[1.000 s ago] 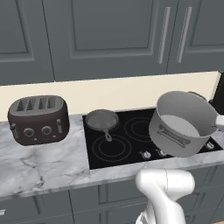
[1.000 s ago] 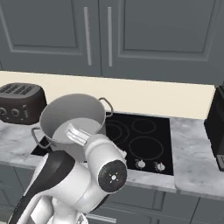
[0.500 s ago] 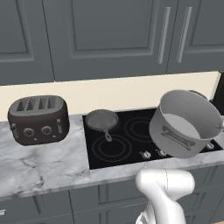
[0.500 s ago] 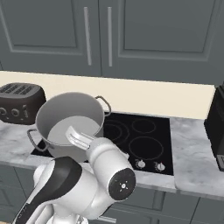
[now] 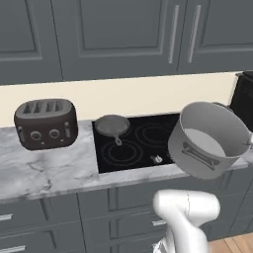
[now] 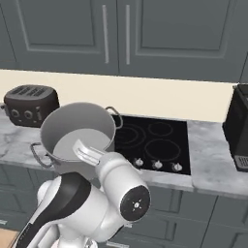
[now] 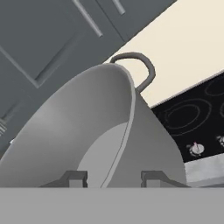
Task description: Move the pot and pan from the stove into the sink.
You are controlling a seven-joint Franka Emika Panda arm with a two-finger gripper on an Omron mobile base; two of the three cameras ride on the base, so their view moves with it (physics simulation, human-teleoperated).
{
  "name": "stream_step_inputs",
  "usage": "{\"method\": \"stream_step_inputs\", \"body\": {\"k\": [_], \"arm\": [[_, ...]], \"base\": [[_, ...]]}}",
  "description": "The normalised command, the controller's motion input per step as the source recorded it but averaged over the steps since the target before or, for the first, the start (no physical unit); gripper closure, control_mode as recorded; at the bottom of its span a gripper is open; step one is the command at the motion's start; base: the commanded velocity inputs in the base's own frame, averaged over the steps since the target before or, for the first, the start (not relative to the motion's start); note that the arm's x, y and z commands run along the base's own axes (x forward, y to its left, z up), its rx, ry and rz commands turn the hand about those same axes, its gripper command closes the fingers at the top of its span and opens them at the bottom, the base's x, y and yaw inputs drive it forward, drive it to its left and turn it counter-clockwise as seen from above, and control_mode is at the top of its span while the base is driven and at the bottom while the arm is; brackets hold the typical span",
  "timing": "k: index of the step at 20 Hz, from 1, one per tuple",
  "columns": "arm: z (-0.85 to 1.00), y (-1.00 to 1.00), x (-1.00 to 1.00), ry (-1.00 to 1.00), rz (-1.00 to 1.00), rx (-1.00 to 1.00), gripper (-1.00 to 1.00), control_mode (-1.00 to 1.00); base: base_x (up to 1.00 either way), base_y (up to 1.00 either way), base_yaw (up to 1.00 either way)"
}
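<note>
- The pot [image 5: 210, 141] is held tilted in the air at the right of the left base view, lifted clear of the stove [image 5: 138, 141] — the carrying step is in hand.
- The gripper [image 7: 111, 177] is clenched on the pot's rim, one finger inside and one outside, as far as the hand view lets it be judged.
- The pan [image 5: 112, 125] is seen on the stove's upper left burner, untouched.
- Next, the pot must be carried to the sink and lowered level before release — then the pan fetched.

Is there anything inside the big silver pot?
The pot looks empty: its pale bare bottom and smooth grey inside wall show. The hand grips its near rim, one finger inside, so a small patch of wall there is hidden.
</note>
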Motion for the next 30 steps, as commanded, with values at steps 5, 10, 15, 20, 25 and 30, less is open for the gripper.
{"method": "stream_step_inputs", "body": {"k": [5,10,15,20,25,30], "arm": [[0.00,0.00,0.00,0.00,0.00,0.00,1.00,1.00],[0.00,0.00,0.00,0.00,0.00,0.00,1.00,1.00],[0.00,0.00,0.00,0.00,0.00,0.00,1.00,1.00],[0.00,0.00,0.00,0.00,0.00,0.00,1.00,1.00],[0.00,0.00,0.00,0.00,0.00,0.00,1.00,1.00],[0.00,0.00,0.00,0.00,0.00,0.00,1.00,1.00]], "base": [[-0.76,0.00,0.00],[-0.25,0.00,0.00],[-0.07,-0.14,-0.13],[-0.01,-0.22,-0.41],[0.00,-0.11,-0.47],[0.00,-0.06,-0.48]]}}
